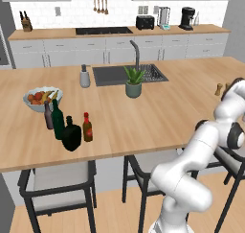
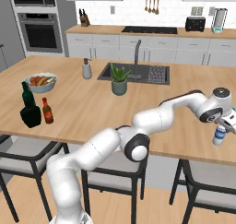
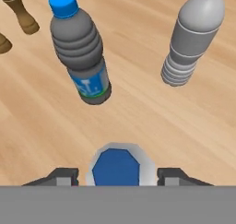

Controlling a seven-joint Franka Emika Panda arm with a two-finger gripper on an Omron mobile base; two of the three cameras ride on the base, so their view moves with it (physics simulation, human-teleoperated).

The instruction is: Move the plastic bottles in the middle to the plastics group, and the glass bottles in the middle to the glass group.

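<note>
While blue-capped bottle [image 3: 115,167] stands between fingers [image 3: 118,178], fingers parted, not gripping.

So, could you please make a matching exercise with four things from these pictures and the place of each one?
Things:
1. fruit bowl
2. potted plant
3. red-capped bottle
4. blue-capped bottle

Places:
A. in front of the sink
B. right of the squat black bottle
C. on the counter beside a grey plastic bottle
D. behind the tall green bottle

Pairs: 1-D, 2-A, 3-B, 4-C
</note>
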